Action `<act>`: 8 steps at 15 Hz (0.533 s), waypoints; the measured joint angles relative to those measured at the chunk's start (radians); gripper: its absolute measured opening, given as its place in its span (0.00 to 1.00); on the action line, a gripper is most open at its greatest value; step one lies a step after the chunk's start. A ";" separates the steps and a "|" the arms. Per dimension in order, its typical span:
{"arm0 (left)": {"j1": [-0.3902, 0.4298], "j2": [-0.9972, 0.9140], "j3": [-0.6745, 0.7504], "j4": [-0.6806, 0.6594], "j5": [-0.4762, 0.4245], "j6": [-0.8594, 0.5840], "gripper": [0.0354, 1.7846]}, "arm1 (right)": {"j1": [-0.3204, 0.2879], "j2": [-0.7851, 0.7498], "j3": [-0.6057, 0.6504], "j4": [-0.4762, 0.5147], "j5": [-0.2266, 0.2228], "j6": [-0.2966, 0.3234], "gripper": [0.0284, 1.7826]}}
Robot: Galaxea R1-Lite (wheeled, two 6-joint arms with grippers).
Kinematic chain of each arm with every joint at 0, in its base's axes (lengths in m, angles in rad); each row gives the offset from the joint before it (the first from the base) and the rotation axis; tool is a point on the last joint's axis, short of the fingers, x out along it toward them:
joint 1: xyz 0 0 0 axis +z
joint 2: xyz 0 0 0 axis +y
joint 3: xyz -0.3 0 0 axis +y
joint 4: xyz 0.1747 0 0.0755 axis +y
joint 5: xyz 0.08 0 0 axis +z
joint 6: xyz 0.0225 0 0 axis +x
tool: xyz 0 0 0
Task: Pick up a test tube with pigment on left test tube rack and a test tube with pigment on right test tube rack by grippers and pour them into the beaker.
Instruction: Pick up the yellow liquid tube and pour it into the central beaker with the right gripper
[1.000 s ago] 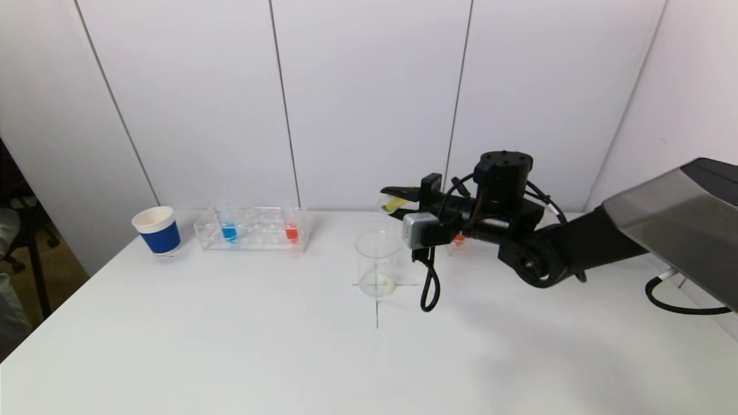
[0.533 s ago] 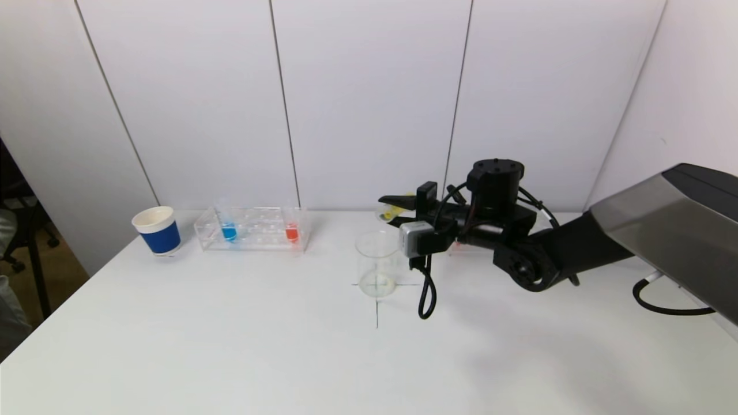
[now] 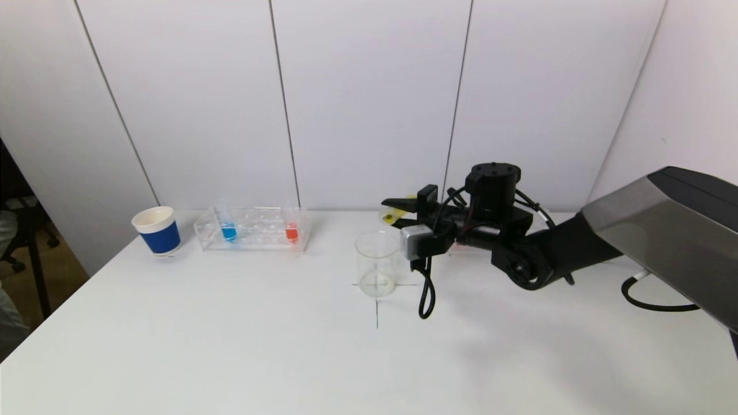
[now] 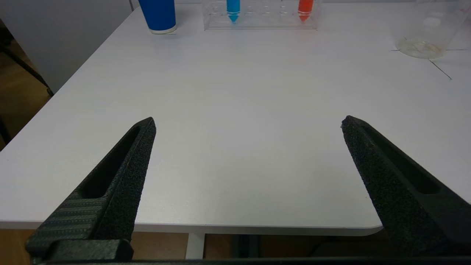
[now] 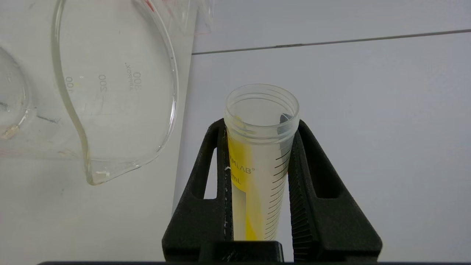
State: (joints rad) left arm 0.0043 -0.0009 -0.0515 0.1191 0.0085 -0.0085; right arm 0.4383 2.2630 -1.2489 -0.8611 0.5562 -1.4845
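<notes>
So the right gripper [image 3: 398, 210] is clamped tight on the yellow test tube [image 5: 259, 147], which is tipped over on its side with the open mouth pointing ahead of the fingers. Compared with a second ago, the whole arm has dropped lower and drifted a touch back toward the beaker [image 3: 377, 262], so the tube mouth now sits just behind and above the beaker rim rather than well above it. In the right wrist view the beaker spout is right beside the tube mouth, off to one side of the fingers, not under it yet. The yellow pigment lies as a streak along the lower wall of the tube and nothing is running out, so the pour probably hasn't really started; the mouth likely needs to come over the rim and tip further.

The left gripper [image 4: 248, 123] is spread wide with nothing in it, hovering well above the table near the front table edge. Far ahead of it stands the left rack [image 3: 253, 229] with the blue tube [image 3: 229, 230] and the red tube [image 3: 292, 231], both untouched, and a blue cup [image 3: 157, 230] beside it.
</notes>
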 joint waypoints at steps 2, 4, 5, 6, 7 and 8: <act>0.000 0.000 0.000 0.000 0.000 0.000 0.99 | -0.003 0.000 -0.005 0.005 -0.001 -0.019 0.26; 0.000 0.000 0.000 0.000 0.000 0.000 0.99 | -0.004 0.000 -0.012 0.029 -0.005 -0.049 0.26; 0.000 0.000 0.000 0.000 0.000 0.000 0.99 | -0.006 0.000 -0.019 0.035 -0.006 -0.067 0.26; 0.000 0.000 0.000 0.000 0.000 0.000 0.99 | -0.006 0.000 -0.025 0.043 -0.007 -0.078 0.26; 0.000 0.000 0.000 0.000 0.001 0.000 0.99 | -0.004 -0.001 -0.027 0.054 -0.007 -0.088 0.26; 0.000 0.000 0.000 0.000 0.000 0.000 0.99 | -0.004 -0.002 -0.030 0.059 -0.011 -0.100 0.26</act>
State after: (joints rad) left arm 0.0043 -0.0009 -0.0515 0.1196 0.0089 -0.0089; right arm 0.4338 2.2606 -1.2791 -0.8019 0.5449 -1.5840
